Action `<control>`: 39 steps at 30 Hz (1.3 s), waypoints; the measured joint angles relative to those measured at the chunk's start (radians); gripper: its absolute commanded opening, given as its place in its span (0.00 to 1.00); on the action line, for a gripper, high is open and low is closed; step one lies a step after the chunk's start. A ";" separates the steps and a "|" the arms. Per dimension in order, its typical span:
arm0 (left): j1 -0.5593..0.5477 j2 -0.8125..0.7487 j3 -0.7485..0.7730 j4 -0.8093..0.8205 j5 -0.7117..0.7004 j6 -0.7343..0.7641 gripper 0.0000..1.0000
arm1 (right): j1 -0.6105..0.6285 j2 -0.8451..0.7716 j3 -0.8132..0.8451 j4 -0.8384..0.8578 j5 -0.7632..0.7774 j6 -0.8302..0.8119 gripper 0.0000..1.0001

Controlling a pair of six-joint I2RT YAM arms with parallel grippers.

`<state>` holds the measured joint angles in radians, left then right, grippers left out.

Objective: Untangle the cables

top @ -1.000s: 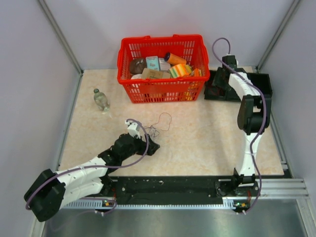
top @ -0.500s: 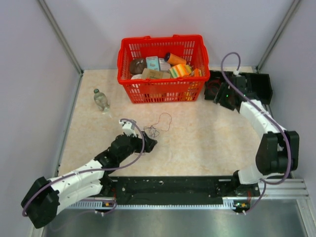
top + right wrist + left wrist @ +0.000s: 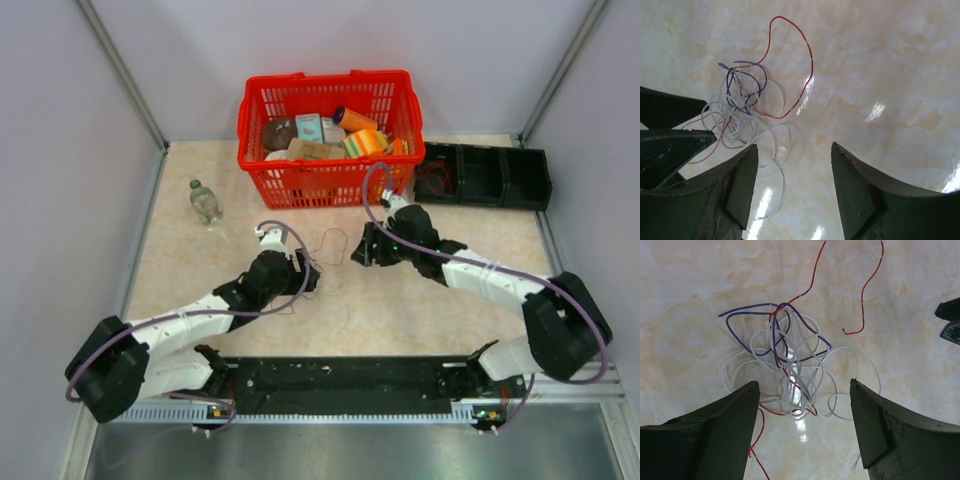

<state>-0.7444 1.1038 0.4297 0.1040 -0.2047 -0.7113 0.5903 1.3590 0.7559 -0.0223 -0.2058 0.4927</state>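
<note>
The cables [image 3: 790, 370] are being framed centrally by the left claw [image 3: 804, 390], its jaws spread wide. From the right claw [image 3: 794, 150], likewise parted and empty, they are being seen toward the upper left.

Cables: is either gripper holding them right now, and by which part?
Nothing is held. The left gripper and right gripper are both open over the cables, closed on no strand.

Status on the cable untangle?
Left gripper open at the cables. Right gripper open beside them, empty. Cables tangled on table. Nothing blocking.
</note>
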 measured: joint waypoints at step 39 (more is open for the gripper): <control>0.000 0.147 0.095 -0.076 -0.002 0.003 0.01 | 0.135 0.504 0.208 0.401 0.341 -0.233 0.38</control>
<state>-0.7444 1.2510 0.5247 0.0277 -0.2062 -0.7078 0.7250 1.8629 0.9634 0.3786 0.1356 0.2600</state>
